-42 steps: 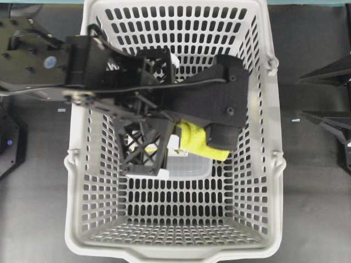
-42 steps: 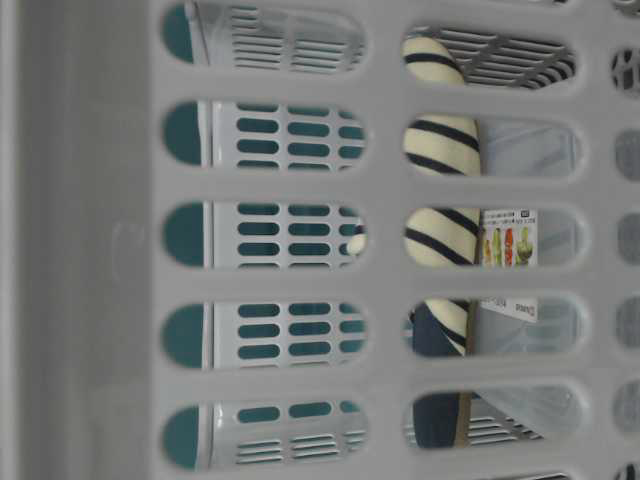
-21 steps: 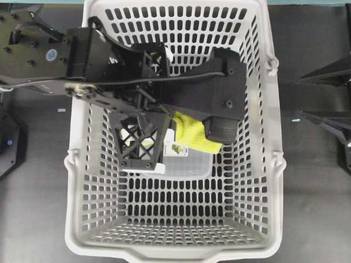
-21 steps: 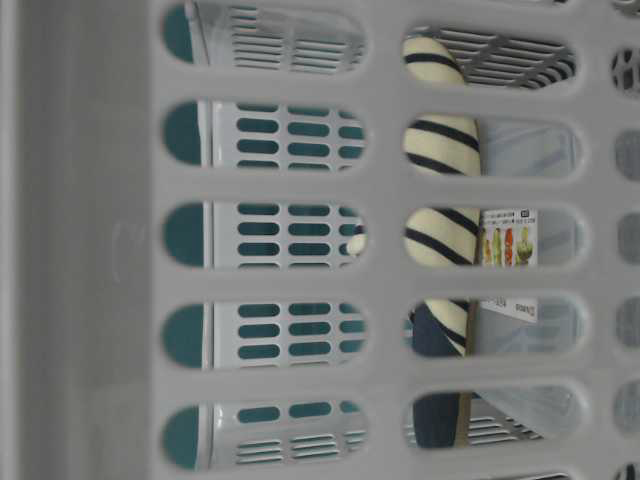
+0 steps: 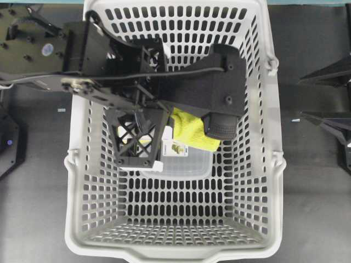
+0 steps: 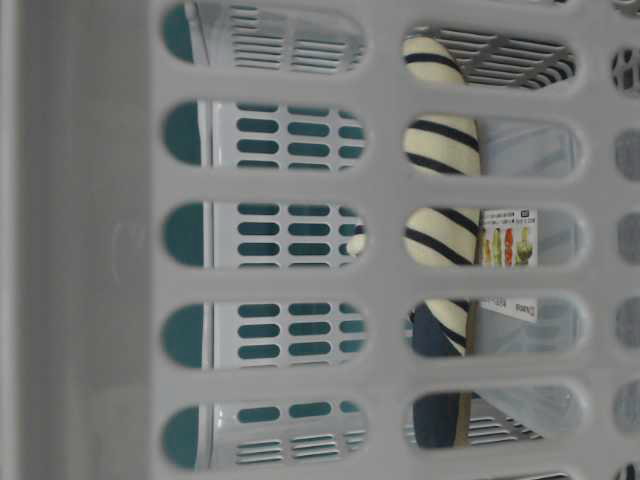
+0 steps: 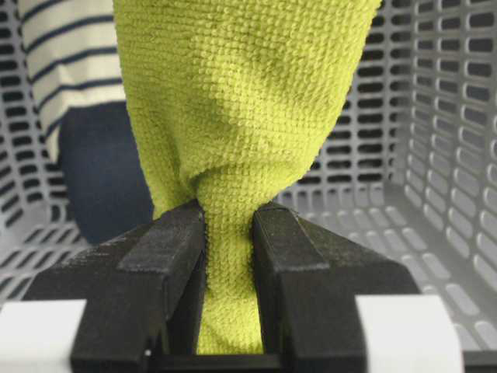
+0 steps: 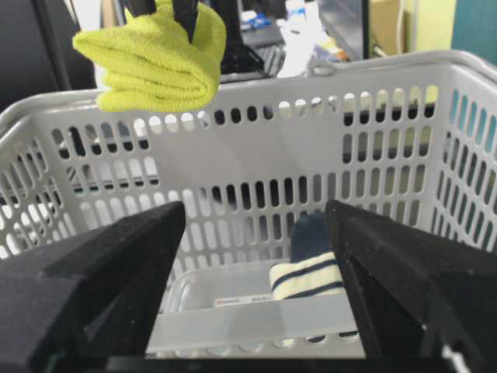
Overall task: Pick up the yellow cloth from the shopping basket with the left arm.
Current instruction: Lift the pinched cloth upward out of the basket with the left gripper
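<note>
My left gripper (image 7: 229,221) is shut on the yellow cloth (image 7: 241,101), pinching a bunched fold that hangs from the jaws. In the overhead view the black left arm reaches in from the left over the shopping basket (image 5: 276,109), with the gripper (image 5: 174,119) at the cloth (image 5: 191,130). In the right wrist view the cloth (image 8: 151,58) hangs above the basket rim (image 8: 349,66). My right gripper (image 5: 300,97) is open and empty outside the basket on the right; its jaws (image 8: 256,233) stand wide apart.
A cream-and-navy striped slipper (image 8: 307,272) lies in the basket against a clear plastic container (image 5: 181,164). The slipper also shows in the table-level view (image 6: 440,190) and the left wrist view (image 7: 70,54). The basket walls (image 7: 435,116) are below the left gripper.
The left arm has shifted toward the top of the overhead view with the cloth held in it, uncovering more of the clear container. The right arm has not moved.
</note>
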You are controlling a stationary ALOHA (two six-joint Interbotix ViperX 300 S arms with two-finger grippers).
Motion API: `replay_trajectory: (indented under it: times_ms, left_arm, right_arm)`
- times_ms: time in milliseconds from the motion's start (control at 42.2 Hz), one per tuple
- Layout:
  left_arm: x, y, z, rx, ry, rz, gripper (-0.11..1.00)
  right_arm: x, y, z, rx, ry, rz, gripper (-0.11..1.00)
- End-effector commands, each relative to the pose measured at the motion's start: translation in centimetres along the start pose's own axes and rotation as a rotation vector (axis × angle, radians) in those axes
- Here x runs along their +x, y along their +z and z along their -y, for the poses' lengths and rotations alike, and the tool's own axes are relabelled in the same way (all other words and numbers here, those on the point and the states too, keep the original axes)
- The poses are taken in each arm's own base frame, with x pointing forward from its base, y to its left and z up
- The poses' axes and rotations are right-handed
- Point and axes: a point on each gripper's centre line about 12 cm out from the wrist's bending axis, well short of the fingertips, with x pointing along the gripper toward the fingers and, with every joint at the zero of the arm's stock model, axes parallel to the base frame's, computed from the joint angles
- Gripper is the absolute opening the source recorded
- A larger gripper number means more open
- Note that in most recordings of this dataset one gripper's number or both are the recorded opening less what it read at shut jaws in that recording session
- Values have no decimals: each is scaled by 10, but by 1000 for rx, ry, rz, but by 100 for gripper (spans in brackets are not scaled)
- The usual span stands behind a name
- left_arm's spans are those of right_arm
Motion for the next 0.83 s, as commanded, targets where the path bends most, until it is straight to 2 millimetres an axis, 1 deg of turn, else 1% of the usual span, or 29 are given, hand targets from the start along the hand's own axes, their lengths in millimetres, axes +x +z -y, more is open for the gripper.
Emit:
replay_trajectory:
  times_ms: [0,805]
  left_arm:
    - [-14,3,-1,-3,2,41,15]
    - [-14,2,-2,6,3,34,15]
  right_arm:
    - [0,4,-1,3,3,17,71]
    - [-2,9,-1,3,5,50,71]
